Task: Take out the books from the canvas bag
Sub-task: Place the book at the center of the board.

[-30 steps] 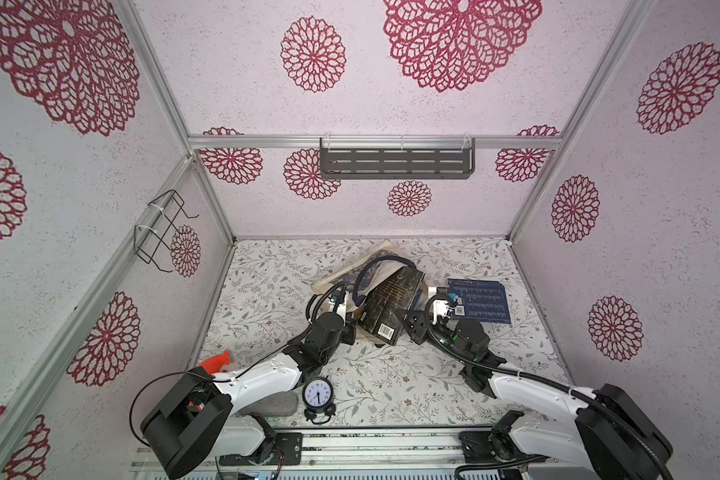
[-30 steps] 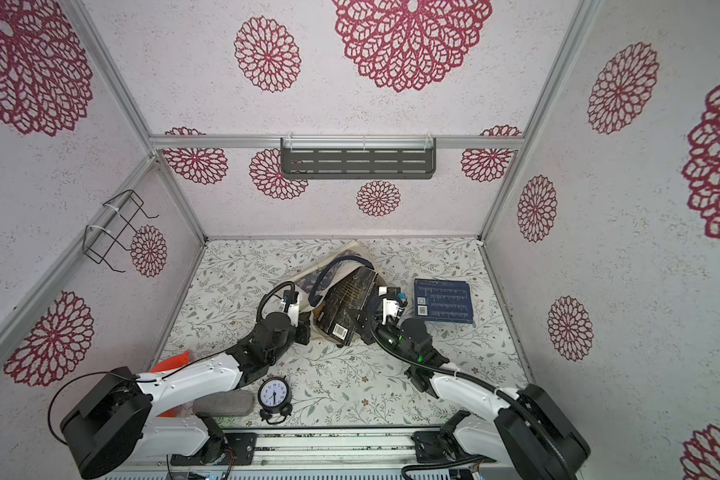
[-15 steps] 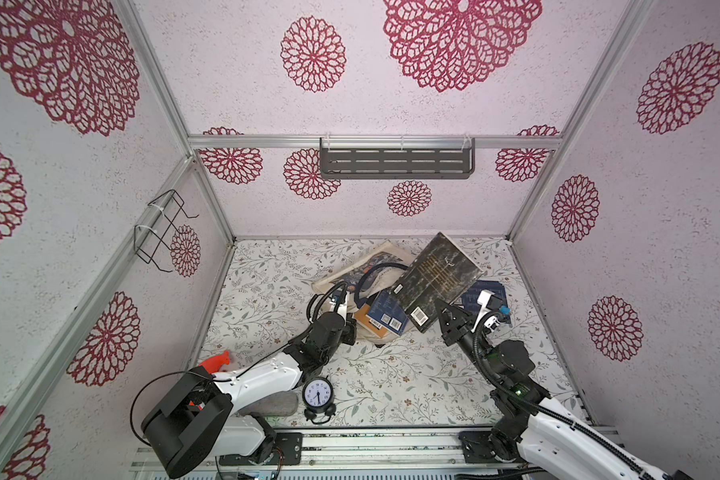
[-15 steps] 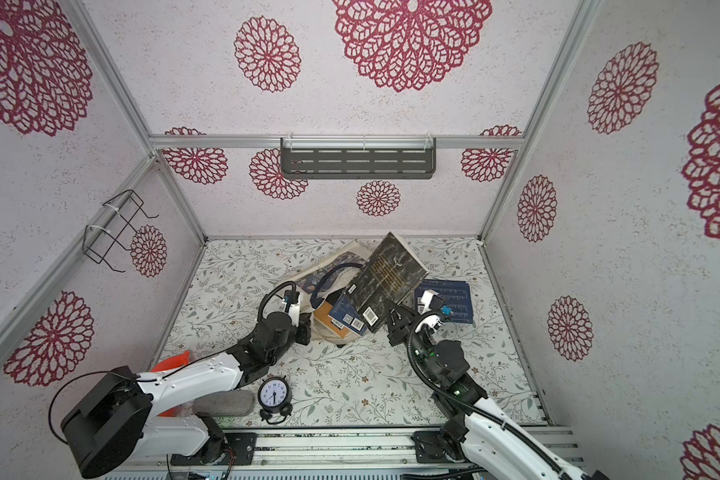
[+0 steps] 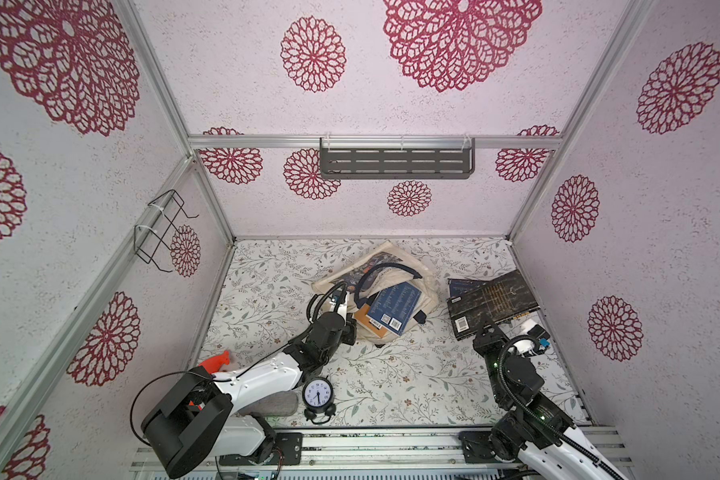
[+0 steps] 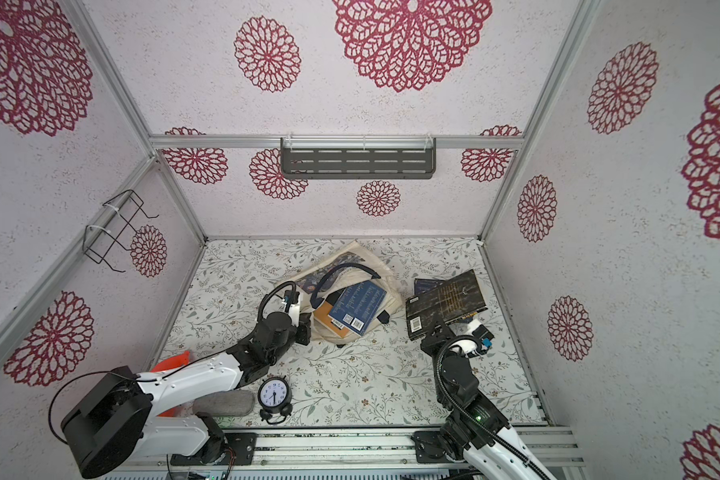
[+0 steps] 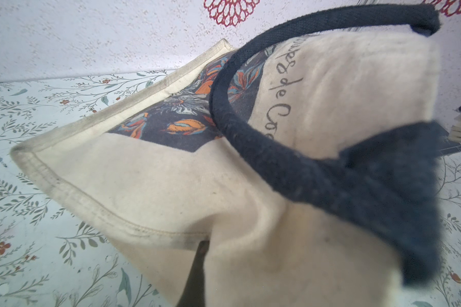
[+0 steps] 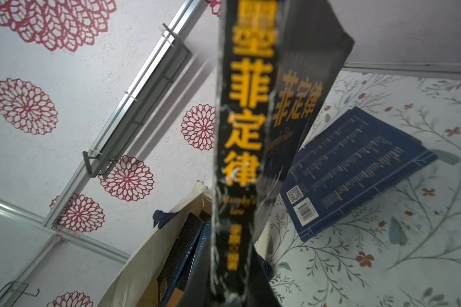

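Two top views first. The tabletop [image 5: 391,374] is pale, printed with leafy sprigs, boxed in by white walls [image 5: 391,104] carrying crimson flower medallions. Grey slotted shelf [image 5: 396,158] on the back wall, black wire rack [image 5: 163,232] on the left one, alarm clock [image 5: 317,394] near the front edge. Canvas bag [image 5: 427,278] slumped mid-table, mouth toward the front, a navy book [image 5: 395,305] and an orange-tan book [image 5: 363,318] poking out. My left gripper [image 5: 352,328] sits at the bag's near edge. My right gripper [image 5: 488,330] has the black-and-gold book [image 5: 493,301] by its near edge, well right of the bag, over a second navy book [image 5: 460,286]; both top views agree.

Left wrist: cream canvas and the navy handle [image 7: 250,148] fill the frame, sprigged surface around. Jaws pinched nearly together on the cloth.

Right wrist: jaws almost closed, clamped on the black-and-gold book [image 8: 240,133], which rises tilted off the table. Second navy book [image 8: 357,170] lies flat on the sprigs beyond. Bag [image 8: 144,260] alongside, more books [image 8: 186,252] inside; shelf [image 8: 133,106] on the wall behind.
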Robot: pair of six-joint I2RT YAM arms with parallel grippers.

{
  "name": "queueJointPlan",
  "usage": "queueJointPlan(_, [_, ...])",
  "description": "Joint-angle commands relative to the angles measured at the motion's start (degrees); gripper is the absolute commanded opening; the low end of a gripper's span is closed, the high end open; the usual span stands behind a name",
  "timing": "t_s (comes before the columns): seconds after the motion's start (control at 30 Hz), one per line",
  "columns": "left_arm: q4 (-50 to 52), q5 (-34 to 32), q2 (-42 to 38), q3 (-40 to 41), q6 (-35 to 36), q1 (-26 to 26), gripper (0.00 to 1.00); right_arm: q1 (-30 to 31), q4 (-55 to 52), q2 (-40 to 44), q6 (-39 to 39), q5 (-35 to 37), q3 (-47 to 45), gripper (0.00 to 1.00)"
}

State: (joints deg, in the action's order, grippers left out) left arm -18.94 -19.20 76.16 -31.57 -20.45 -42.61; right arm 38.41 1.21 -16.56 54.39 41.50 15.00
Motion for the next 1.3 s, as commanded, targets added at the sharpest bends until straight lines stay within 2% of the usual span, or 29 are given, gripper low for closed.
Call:
queueJointPlan(0.0, [-0.2,-1.5,0.4,-1.5,-0.6,-0.3,0.0,-0.2,-5.1,1.6,9.7,5.2,0.2,0.0])
queueJointPlan(0.17, [-0.1,-1.7,0.2,-1.4,-0.6,-0.3,0.0,-0.2,-9.4,2.8,19.3,4.0,-2.5,0.0])
queueJointPlan(0.47, [0.2,-1.7,-0.4,-1.4,-0.5,-0.4,0.0,-0.2,-16.1,3.0,31.5,4.0,-5.5,0.0])
queueJointPlan(0.67, [0.3,-1.7,-0.4,-1.4,-0.5,-0.5,0.0,-0.2,-22.0,2.7,40.9,6.9,-8.1,0.0])
queueJointPlan(0.87, [0.4,-1.6,0.3,-1.7,-0.3,-0.5,0.0,-1.0,-13.2,-0.3,40.8,6.6,-11.9,0.0])
queueJointPlan(1.27, [0.9,-2.0,0.6,-2.1,0.0,-0.7,0.0,-7.8,-7.7,-9.4,44.2,-0.7,-13.7,0.0])
